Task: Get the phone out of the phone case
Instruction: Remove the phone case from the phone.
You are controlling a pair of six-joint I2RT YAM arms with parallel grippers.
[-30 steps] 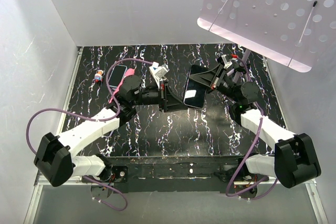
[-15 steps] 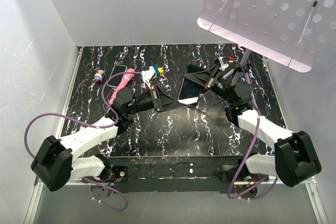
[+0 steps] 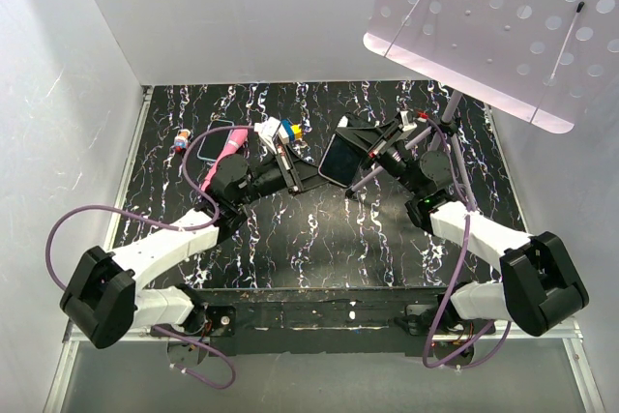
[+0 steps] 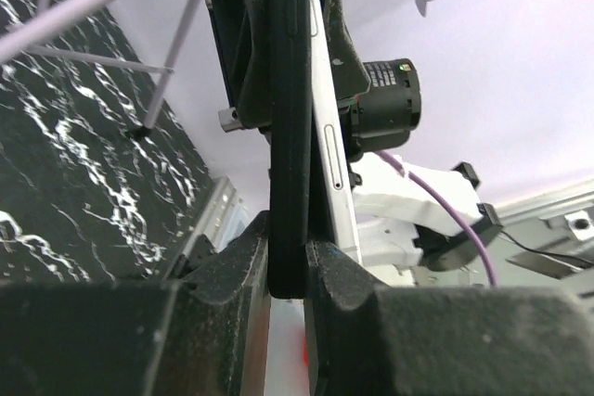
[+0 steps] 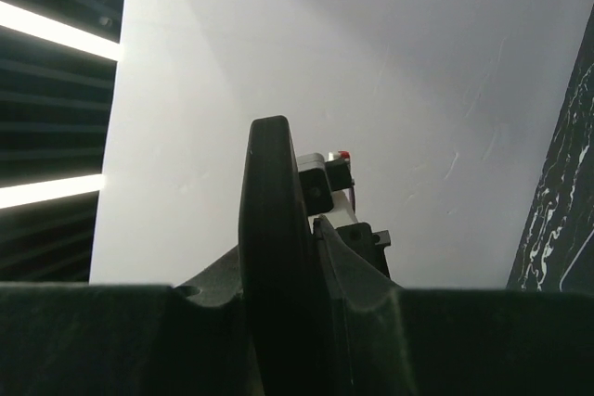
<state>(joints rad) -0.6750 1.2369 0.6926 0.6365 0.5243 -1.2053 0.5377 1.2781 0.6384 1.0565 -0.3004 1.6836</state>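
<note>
Over the middle of the desk [image 3: 319,239], a little toward 12 o'clock, I have the phone [image 3: 340,157] held up between both arms, its glossy screen tilted toward the overhead camera. My left hand [image 4: 288,266] comes in from 9 o'clock and is clenched on the black phone case [image 4: 288,136]. On that wrist camera the phone's pale edge runs just beside the case rim, with a gap that widens toward the fingers. How far it has come free I cannot tell.

My right hand [image 5: 278,257] reaches in from 3 o'clock and is clamped on the opposite edge. Its own camera shows me only a thick black rim pinched between the fingers.

The desk is black with white marble veining, boxed in by plain white walls [image 3: 242,16] at 9, 12 and 3 o'clock. A white perforated panel [image 3: 493,16] hangs in at 1 o'clock. At 10 o'clock a pink object [image 3: 215,157] I cannot name lies on the desk, with a small toy figure [image 3: 181,139] near it. Purple cables [image 3: 73,224] loop off both arms.
</note>
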